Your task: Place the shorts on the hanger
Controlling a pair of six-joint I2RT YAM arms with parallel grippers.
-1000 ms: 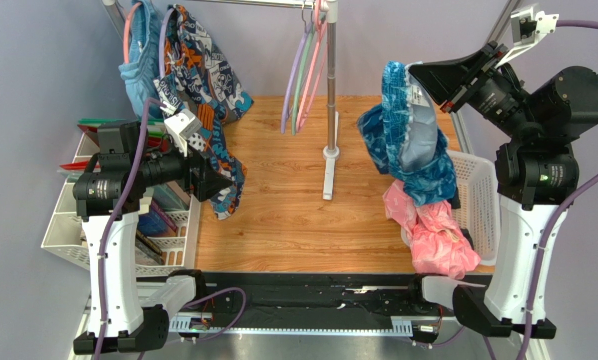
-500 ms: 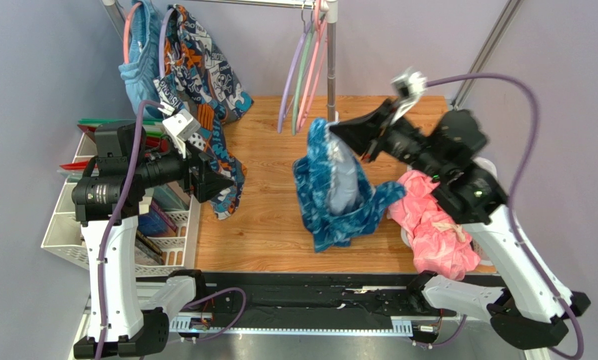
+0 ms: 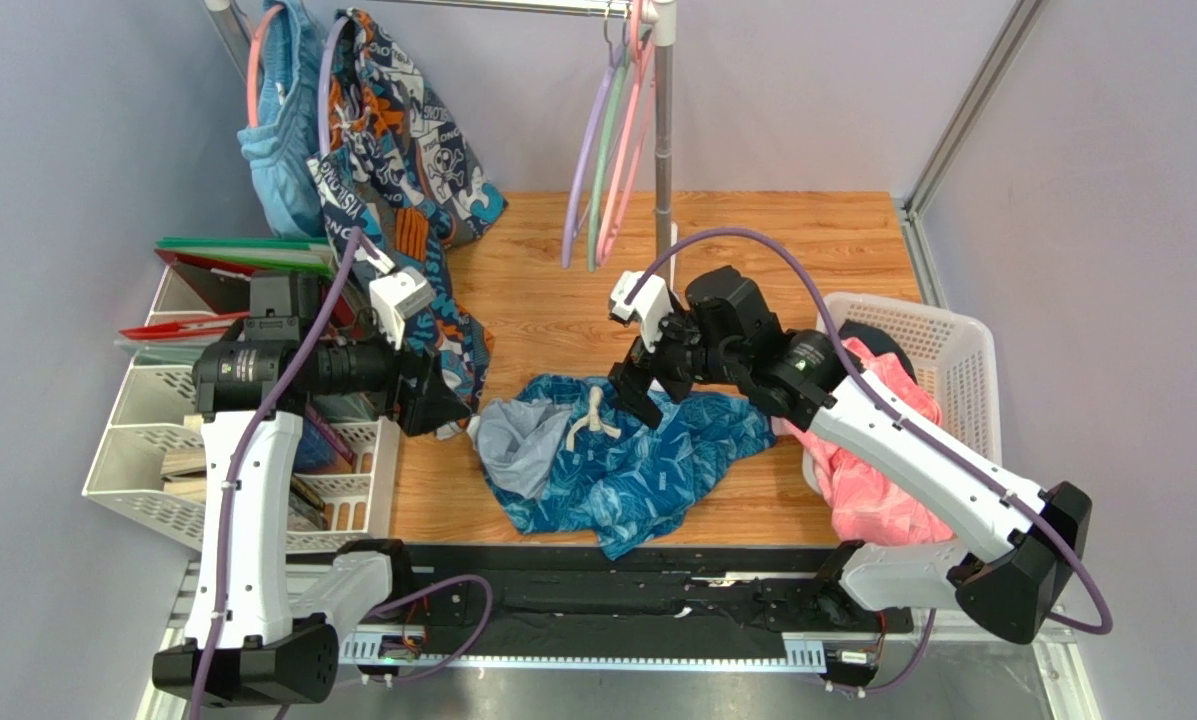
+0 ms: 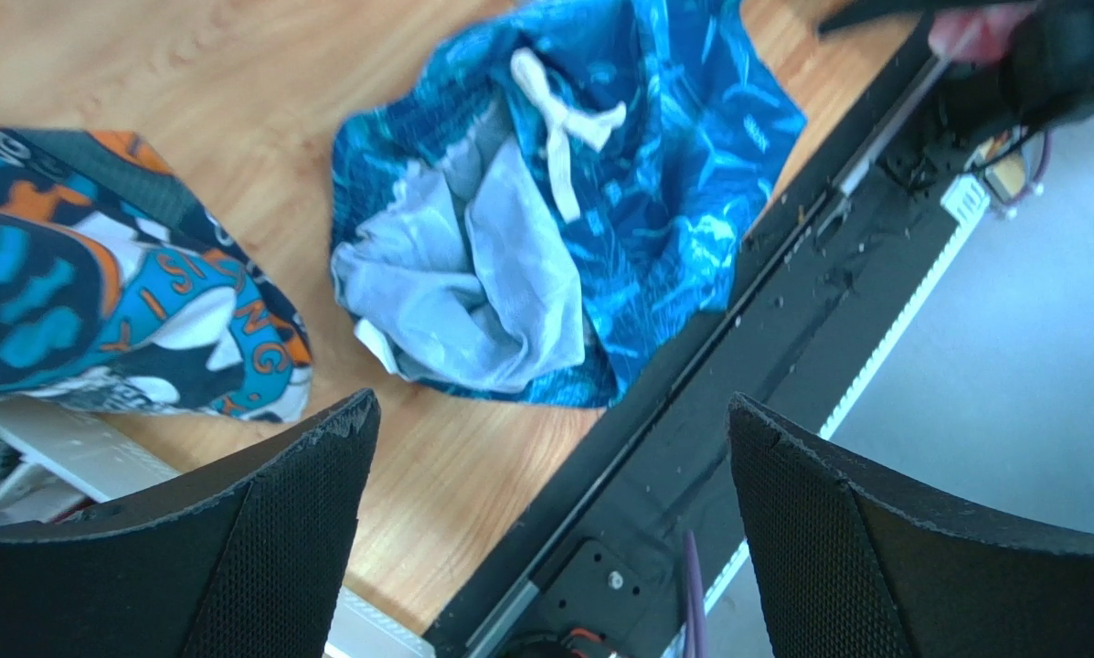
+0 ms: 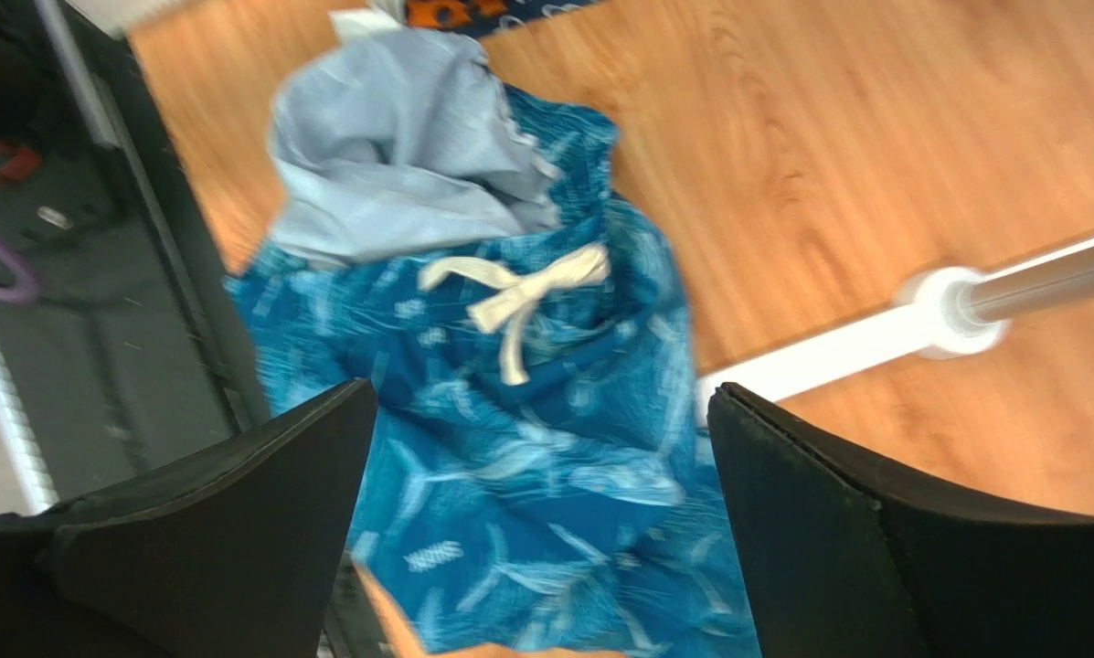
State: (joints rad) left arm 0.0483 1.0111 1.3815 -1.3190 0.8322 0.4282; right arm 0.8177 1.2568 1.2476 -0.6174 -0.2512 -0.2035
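Observation:
The shorts [image 3: 619, 465] lie crumpled on the wooden table near its front edge, teal-blue with a pale print. Their grey lining [image 4: 484, 274] is turned out and the white drawstring [image 5: 518, 295] faces up. My right gripper [image 3: 646, 393] hovers open well above their far edge and holds nothing; in the right wrist view the shorts [image 5: 511, 439] show between the spread fingers of that gripper [image 5: 538, 391]. My left gripper [image 3: 447, 405] is open left of the shorts [image 4: 648, 178], over the table's left side. The lavender hanger [image 3: 582, 165] hangs on the rack at the back.
Mint [image 3: 607, 150] and pink [image 3: 628, 150] hangers hang beside the lavender one by the rack pole [image 3: 661, 150]. A navy cartoon-print garment [image 3: 409, 150] and light blue shorts [image 3: 274, 135] hang back left. A white basket [image 3: 957, 338] holds a pink garment [image 3: 875, 465]. A white shelf [image 3: 139, 450] stands left.
My right arm swung from the back right to the table's middle, lowered the shorts and opened, letting them drop onto the table. The left arm lowered slightly.

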